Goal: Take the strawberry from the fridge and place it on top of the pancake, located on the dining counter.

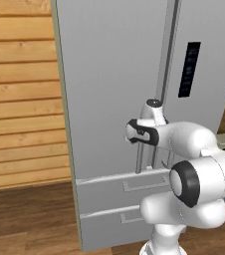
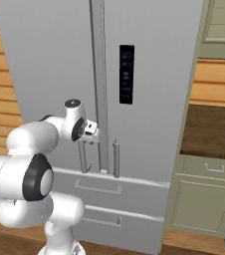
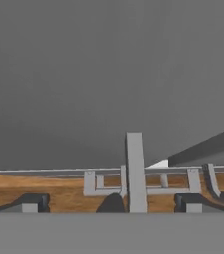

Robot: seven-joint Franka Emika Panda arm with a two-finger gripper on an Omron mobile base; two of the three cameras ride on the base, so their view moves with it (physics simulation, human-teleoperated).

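I bring the tool (image 2: 91, 130) to the left door handle (image 2: 83, 155) of the fridge (image 1: 109, 74), doors closed. The fingers look spread around the bar. The strawberry is presumably inside. I should center, clench, then pull slowly.

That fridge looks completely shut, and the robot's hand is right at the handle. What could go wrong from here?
The fridge doors are closed, so the strawberry inside cannot be seen.

1. The gripper has its fingers either side of the thin left door handle; a loose grip might slip off it when pulling.

2. The door would swing out toward the arm, which stands close in front and might block it.

3. The right door handle sits right alongside and could be bumped.
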